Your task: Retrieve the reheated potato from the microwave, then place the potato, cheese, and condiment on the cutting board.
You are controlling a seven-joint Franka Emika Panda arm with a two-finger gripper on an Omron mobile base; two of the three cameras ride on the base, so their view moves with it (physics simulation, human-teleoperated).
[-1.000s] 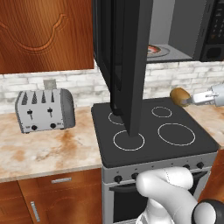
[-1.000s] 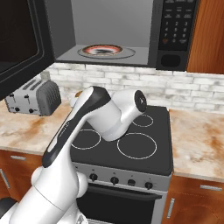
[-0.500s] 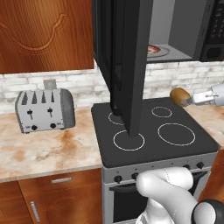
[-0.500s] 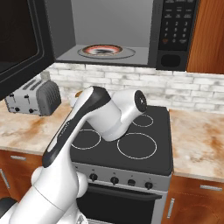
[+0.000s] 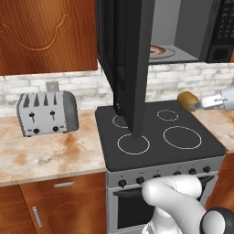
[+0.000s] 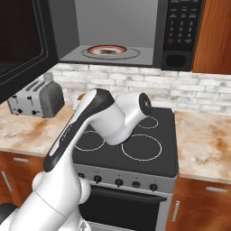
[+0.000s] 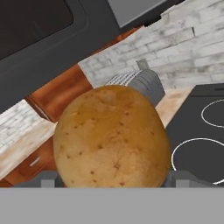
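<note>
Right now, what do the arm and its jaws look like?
The arm is glossy white with rounded, bulbous links, a black stripe along one link and dark round joint caps. In the left base view the gripper is a slim pale grey piece. In the hand view the fingertips are grey blocks.

The white arm is rising from the base, bending at a dark-striped elbow and reaching forward and to the robot's right at a low height. The wrist is lying roughly level, with the gripper [image 5: 194, 104] pointing sideways. Its jaws are closed on the potato [image 5: 187, 101], which is sitting between them with one pale finger showing behind it. In the hand view the potato [image 7: 112, 138] is filling the space between the two finger tips [image 7: 46, 179], pressed against both sides.
</note>
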